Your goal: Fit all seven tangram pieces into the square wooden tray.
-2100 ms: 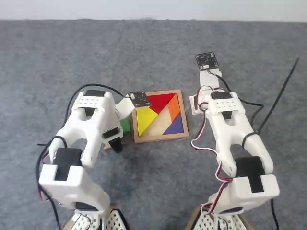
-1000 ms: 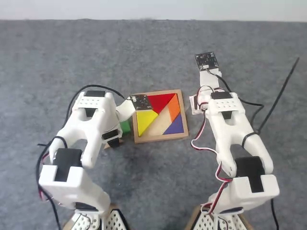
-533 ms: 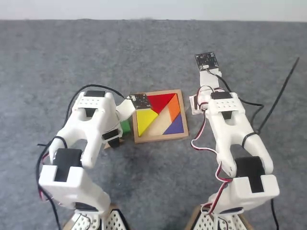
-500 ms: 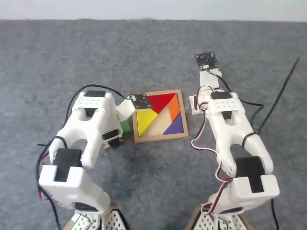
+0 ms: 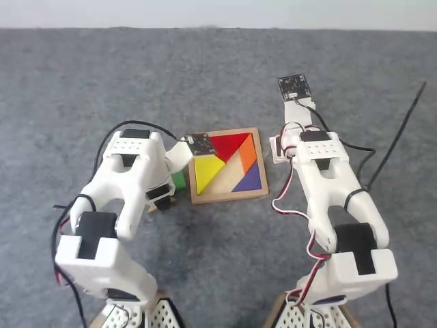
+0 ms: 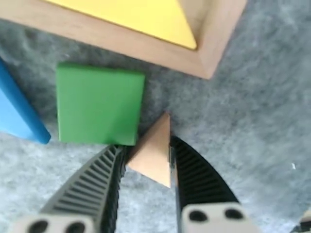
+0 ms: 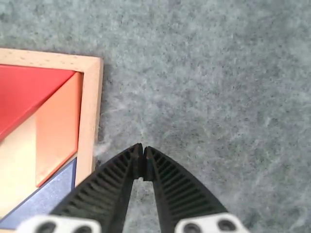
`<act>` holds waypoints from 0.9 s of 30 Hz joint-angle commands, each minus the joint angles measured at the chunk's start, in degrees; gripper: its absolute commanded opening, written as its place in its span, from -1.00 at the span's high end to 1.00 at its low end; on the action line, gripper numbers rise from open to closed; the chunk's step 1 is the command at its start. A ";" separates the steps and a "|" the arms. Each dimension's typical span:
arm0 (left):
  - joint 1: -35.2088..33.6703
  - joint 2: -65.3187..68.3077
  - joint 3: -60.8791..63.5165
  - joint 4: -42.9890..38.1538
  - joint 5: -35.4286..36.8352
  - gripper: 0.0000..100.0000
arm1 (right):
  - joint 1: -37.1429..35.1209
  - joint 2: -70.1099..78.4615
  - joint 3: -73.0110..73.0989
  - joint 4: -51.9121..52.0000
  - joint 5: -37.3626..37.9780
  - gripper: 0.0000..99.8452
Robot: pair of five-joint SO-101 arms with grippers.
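High view: the square wooden tray point(image 5: 229, 197) lies on the grey desk point(image 5: 82, 82) between the two arms. In it sit a red triangle point(image 5: 230, 145), a yellow triangle point(image 5: 207, 171), an orange piece point(image 5: 248, 156) and a purple triangle point(image 5: 249, 180), with a strip of bare wood between the yellow and purple ones. A green square point(image 5: 179, 180) lies on the desk just outside the tray's left rim. The left gripper point(image 5: 161, 203) is down at the desk near the tray's near left corner.

Left wrist view: the left gripper point(image 6: 148, 150) pinches a tan triangle point(image 6: 151, 160), one finger against each side of it. One of the triangle's sides touches a corner of the green square point(image 6: 99, 104). A blue piece point(image 6: 19, 114) lies just beside the square's other side. A corner of the tray point(image 6: 214, 43) is near, with the yellow triangle point(image 6: 141, 17) inside it.

Right wrist view: the right gripper point(image 7: 142, 151) has its fingers pressed together, holding nothing, over bare desk point(image 7: 218, 73) just outside the tray's rim point(image 7: 92, 97). Inside that rim lie the red triangle point(image 7: 29, 92), the orange piece point(image 7: 58, 131) and the purple triangle point(image 7: 48, 194).
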 commanded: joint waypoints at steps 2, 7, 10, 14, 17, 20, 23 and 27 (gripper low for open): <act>0.09 -2.81 -0.31 0.09 1.32 0.95 | 0.92 -3.56 -1.58 -1.01 0.97 0.98; 0.09 -10.81 0.75 1.85 1.41 0.95 | 0.92 -3.56 -1.58 -1.01 0.97 0.98; 0.09 -15.65 2.68 1.85 1.41 0.91 | 0.92 -3.56 -1.58 -0.92 0.97 0.98; 0.09 -20.84 5.49 2.02 1.41 0.85 | 0.92 -3.56 -1.58 -0.84 0.97 0.98; 0.09 -23.82 6.29 2.11 1.41 0.85 | 0.92 -3.82 -1.58 -0.75 0.97 0.98; 0.18 -26.20 6.02 2.20 1.41 0.85 | 1.10 -4.09 -1.67 -0.48 0.97 0.98; 3.08 -28.13 5.85 2.11 1.41 0.85 | 1.98 -4.18 -1.93 -0.40 0.88 0.98; 11.34 -28.13 5.85 1.41 1.41 0.85 | 3.74 -6.73 -2.02 1.01 0.79 0.98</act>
